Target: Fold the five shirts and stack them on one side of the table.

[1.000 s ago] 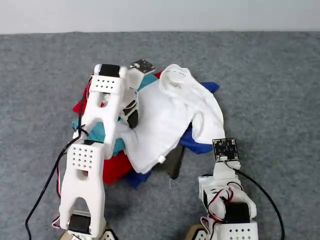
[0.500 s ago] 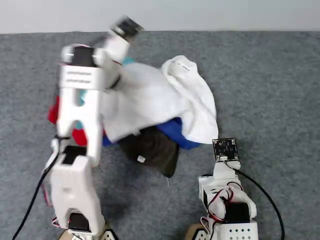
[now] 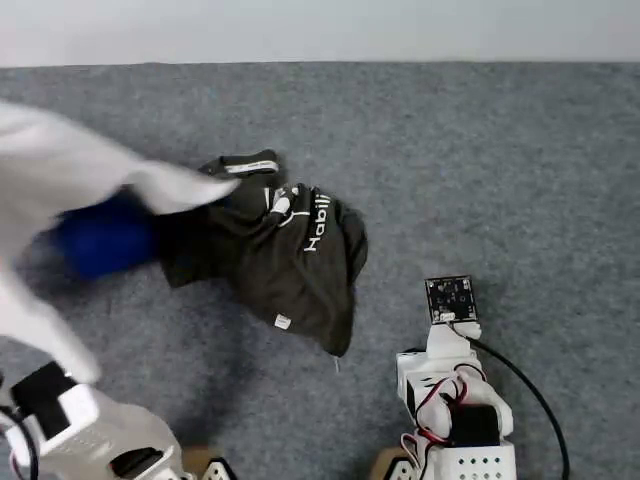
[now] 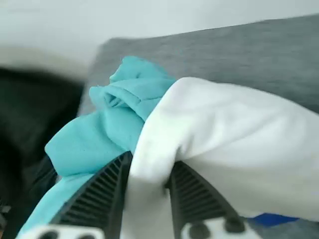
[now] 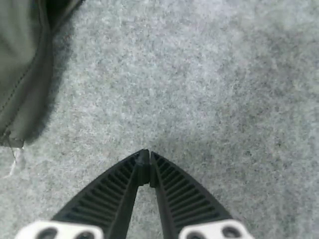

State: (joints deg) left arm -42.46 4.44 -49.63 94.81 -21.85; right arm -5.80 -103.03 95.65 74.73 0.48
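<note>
Black shirt (image 3: 280,255) lies crumpled mid-table (image 3: 520,170), long axis slanting from the collar at far left to a hem corner pointing at the right arm. Right gripper (image 5: 146,155), pressed together and empty, sits near that corner, so it is likely the nearer. Left gripper (image 4: 149,162) pinches the white shirt (image 4: 229,144), held up at the table's left with the teal shirt (image 4: 94,134) and blue shirt (image 3: 100,235) bunched against it.

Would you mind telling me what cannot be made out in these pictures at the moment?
High view: the white shirt and blue shirt are blurred at the picture's left; their folds are unreadable.
Left wrist view: white cloth fills the left gripper, so whether the teal shirt is pinched too is unclear.
Right wrist view: the dark shirt is cut off by the frame edge.
</note>
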